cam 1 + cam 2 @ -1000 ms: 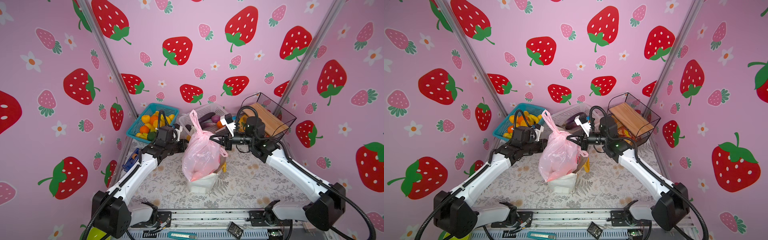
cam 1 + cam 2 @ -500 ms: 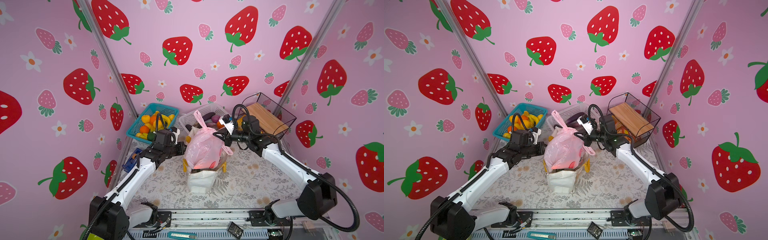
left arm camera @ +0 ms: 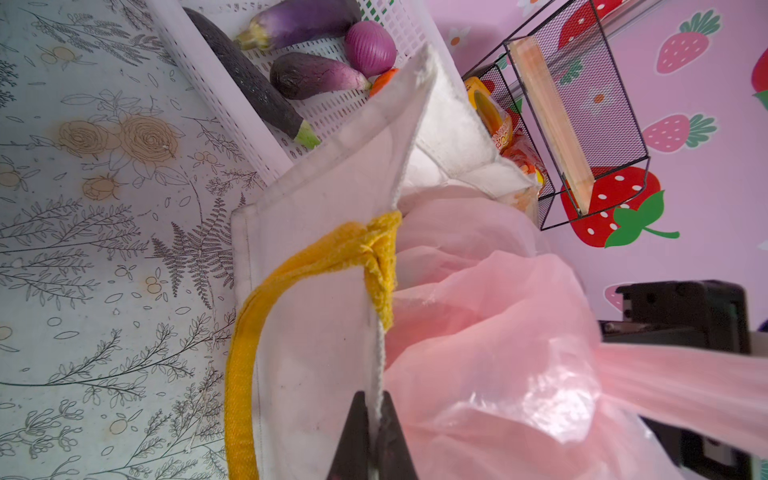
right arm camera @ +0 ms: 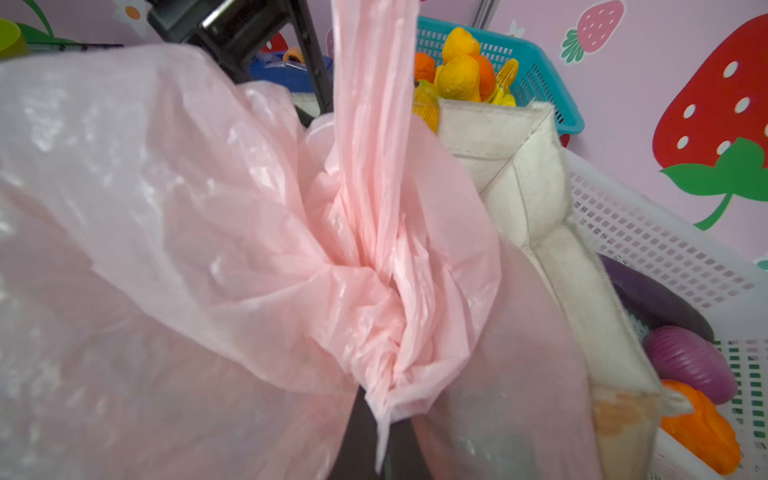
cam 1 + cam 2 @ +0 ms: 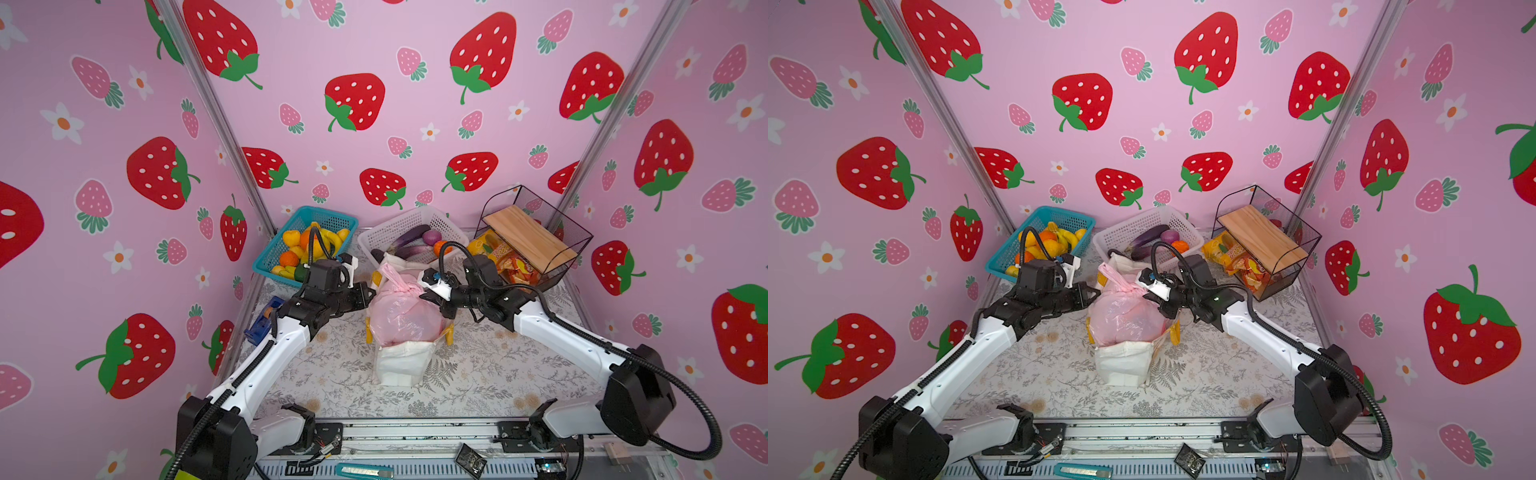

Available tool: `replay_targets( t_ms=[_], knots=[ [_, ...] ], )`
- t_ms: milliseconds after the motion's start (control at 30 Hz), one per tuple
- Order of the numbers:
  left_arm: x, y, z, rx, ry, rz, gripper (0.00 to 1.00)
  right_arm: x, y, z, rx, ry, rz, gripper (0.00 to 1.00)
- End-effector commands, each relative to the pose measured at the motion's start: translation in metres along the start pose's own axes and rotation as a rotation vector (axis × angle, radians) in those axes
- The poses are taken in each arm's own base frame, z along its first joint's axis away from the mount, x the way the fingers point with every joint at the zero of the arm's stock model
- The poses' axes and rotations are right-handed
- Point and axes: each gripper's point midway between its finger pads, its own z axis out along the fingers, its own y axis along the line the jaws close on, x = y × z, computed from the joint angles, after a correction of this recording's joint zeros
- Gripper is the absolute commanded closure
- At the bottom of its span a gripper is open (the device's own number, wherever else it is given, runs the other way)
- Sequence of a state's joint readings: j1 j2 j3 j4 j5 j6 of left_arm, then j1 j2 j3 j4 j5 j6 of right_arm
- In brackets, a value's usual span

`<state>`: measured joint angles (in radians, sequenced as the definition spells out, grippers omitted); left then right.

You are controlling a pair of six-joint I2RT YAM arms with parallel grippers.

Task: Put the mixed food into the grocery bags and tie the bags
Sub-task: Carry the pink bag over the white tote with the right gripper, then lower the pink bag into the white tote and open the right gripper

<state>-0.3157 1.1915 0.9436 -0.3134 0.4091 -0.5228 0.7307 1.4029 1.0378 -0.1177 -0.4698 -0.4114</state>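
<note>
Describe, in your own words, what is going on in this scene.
Two robot arms are packing groceries. A pink plastic bag, gathered at the top, sits in the mouth of a white tote on the table. The left end effector is shut on the tote's rim. The right end effector is shut on the bag's twisted neck. A blue basket and a white basket stand behind.
</note>
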Motion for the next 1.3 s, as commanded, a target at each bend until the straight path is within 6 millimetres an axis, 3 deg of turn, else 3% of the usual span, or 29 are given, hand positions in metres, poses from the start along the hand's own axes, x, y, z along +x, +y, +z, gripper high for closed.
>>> replay_targets(
  t_ms=[0, 200, 300, 433, 733, 1000, 1133, 1267],
  knots=[
    [-0.006, -0.005, 0.0, 0.033, -0.014, -0.005, 1.0, -0.016, 0.009, -0.014, 0.016, -0.005, -0.038, 0.92],
    [-0.006, -0.005, 0.001, 0.034, -0.017, -0.004, 1.0, -0.065, 0.0, -0.047, 0.088, -0.152, 0.088, 0.55],
    [-0.006, -0.005, 0.0, 0.032, -0.021, -0.004, 1.0, -0.075, 0.009, -0.042, 0.053, -0.172, 0.122, 0.49],
    [-0.006, -0.005, 0.0, 0.03, -0.023, -0.005, 1.0, -0.063, 0.018, -0.014, 0.032, -0.093, 0.143, 0.49],
    [-0.009, -0.008, -0.006, 0.034, -0.042, -0.005, 1.0, -0.008, 0.04, 0.043, -0.035, 0.117, 0.193, 0.74],
    [-0.01, -0.008, -0.011, 0.031, -0.068, -0.006, 1.0, 0.06, 0.066, 0.087, -0.136, 0.276, 0.197, 0.78],
    [-0.009, -0.006, -0.01, 0.03, -0.069, -0.009, 1.0, 0.061, 0.068, 0.094, -0.15, 0.288, 0.185, 0.77],
    [-0.008, -0.004, -0.009, 0.025, -0.069, -0.007, 1.0, 0.025, 0.06, 0.076, -0.128, 0.207, 0.162, 0.65]
  ],
)
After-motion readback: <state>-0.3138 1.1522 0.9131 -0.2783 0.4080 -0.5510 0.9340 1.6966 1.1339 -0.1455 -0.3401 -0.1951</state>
